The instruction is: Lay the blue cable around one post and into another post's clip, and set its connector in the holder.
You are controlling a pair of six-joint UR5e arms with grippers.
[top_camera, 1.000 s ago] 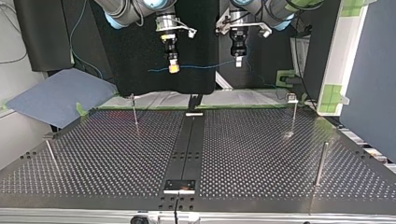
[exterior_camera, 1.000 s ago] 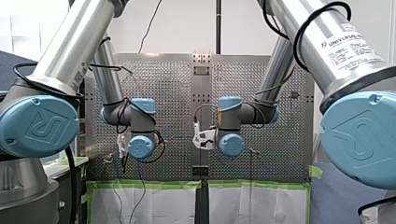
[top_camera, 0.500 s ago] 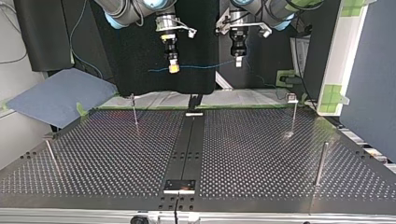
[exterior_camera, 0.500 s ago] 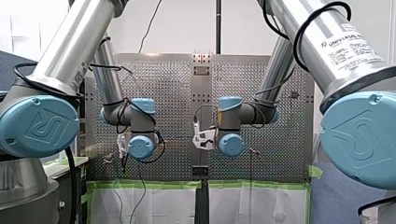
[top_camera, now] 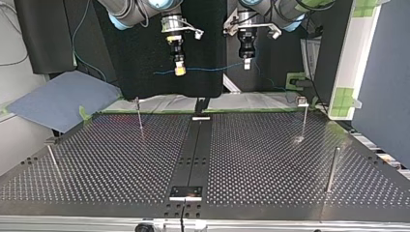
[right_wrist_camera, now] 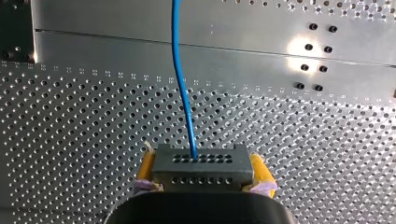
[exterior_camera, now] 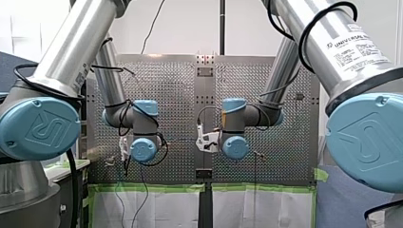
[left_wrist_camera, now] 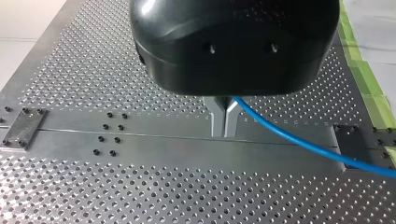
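- Between the yellow pads (right_wrist_camera: 259, 169) of my right gripper (right_wrist_camera: 201, 158), in the right wrist view: the connector (right_wrist_camera: 198, 173), a dark block with rows of small holes, pressed on both sides by the pads and held above the perforated table (right_wrist_camera: 70, 116).
- Out of the connector's holed face: the blue cable (right_wrist_camera: 180, 74), running straight ahead of the gripper, over the holes and across the plain centre rail (right_wrist_camera: 140, 51).
- In the top view, strung almost level through the air from my right gripper at the view's left to my left gripper at its right, high over the table's far edge.
- In the left wrist view, coming out from between the metal fingers (left_wrist_camera: 215, 121) of my left gripper (left_wrist_camera: 223, 134), near their roots just under the black body, then sweeping off to one side above the table.
- Fingers there drawn together with only a sliver between them, pinched on the cable; tips hanging clear of the rail below.
- On the table in the top view, well below and apart from the cable:
  - a thin post (top_camera: 139, 116) at the far left;
  - a post (top_camera: 303, 121) with a clip (top_camera: 302, 101) on top at the far right;
  - two more posts nearer the camera, one at each side.
- In the front view, both wrists side by side over the table, one on each side of the centre rail; grippers themselves hidden behind them.
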